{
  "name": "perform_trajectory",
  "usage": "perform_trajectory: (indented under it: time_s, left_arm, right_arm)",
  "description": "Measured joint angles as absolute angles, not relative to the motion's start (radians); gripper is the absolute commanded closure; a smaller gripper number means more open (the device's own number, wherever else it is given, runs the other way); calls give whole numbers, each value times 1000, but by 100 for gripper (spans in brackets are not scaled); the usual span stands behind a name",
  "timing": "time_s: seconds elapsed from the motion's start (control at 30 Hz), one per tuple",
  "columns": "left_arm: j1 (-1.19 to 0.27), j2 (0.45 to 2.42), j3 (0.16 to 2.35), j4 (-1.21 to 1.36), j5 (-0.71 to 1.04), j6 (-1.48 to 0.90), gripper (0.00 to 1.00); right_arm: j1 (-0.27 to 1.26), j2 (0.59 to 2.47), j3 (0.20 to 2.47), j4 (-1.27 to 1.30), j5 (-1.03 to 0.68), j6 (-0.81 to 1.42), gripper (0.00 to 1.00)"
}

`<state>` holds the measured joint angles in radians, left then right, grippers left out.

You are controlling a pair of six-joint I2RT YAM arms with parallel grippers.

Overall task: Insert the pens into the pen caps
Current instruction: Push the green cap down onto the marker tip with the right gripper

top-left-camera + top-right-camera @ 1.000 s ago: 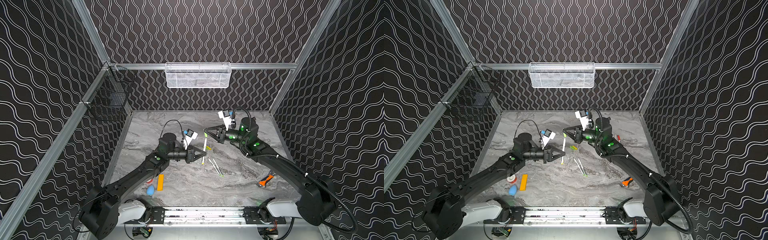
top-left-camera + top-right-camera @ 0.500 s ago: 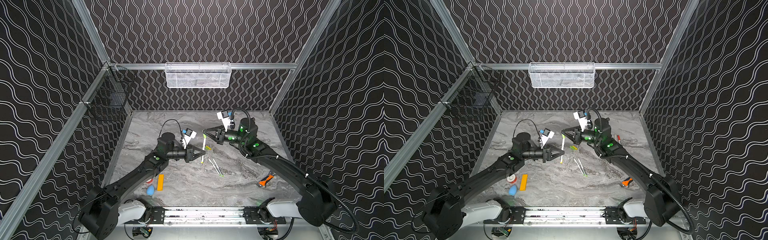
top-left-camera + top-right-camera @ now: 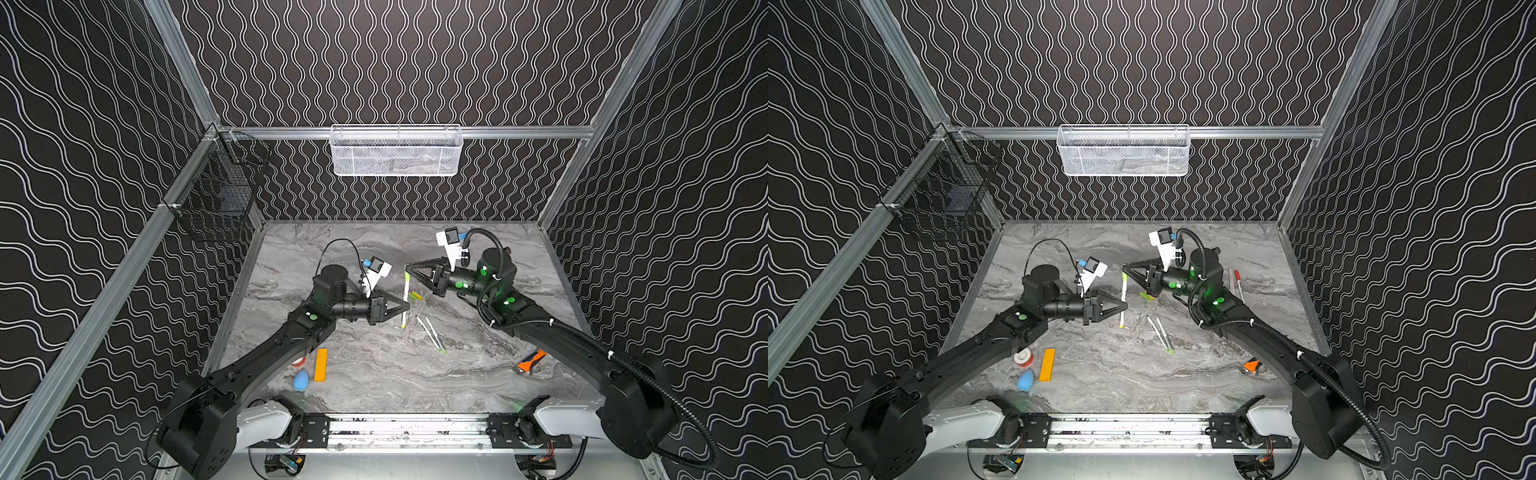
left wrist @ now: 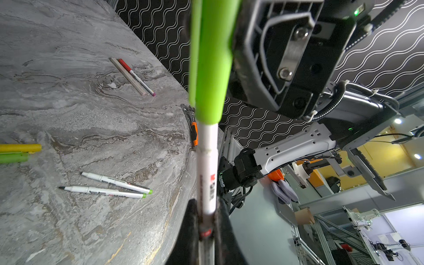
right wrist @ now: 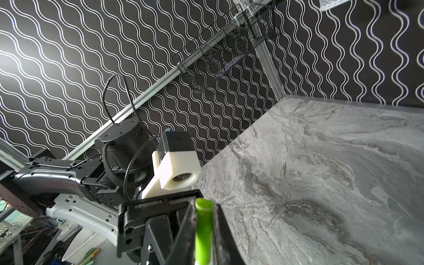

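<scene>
Black walls ribbed with white wavy lines box in a grey, marble-veined tabletop, smooth and matte. Over its middle the two arms meet nose to nose. The left hand is clamped on the white barrel of a pen, and the right hand is clamped on a bright green cap. Each grips one half so the two can push along a single line, held clear of the surface where nothing can snag.

The barrel is slim, glossy hard plastic with small print. The cap is a wider tube with a clip ridge down one side. In the left wrist view the cap's mouth sits over the pen's nose, though that close-up is blurred and I cannot say it is pressed fully home.

Below, two more pens lie side by side, nearly touching. A yellow cap and a second green cap lie against each other, likely waiting their turn.
</scene>
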<state>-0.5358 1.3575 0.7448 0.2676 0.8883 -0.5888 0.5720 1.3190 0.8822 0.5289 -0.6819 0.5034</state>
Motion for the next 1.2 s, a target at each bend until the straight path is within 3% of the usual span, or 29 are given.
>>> perform_trajectory:
  time_s: [0.57, 0.97, 1.2]
  left_arm:
    - [-529, 1314, 768, 241, 891, -595, 100]
    - [-524, 1285, 782, 245, 825, -548, 100]
    - [-545, 1273, 775, 215, 820, -521, 100]
  right_arm:
    - [699, 1268, 801, 604, -506, 484, 83]
    - [709, 1222, 848, 390, -517, 424, 46]
    - [623, 1240, 922, 347, -635, 408, 41]
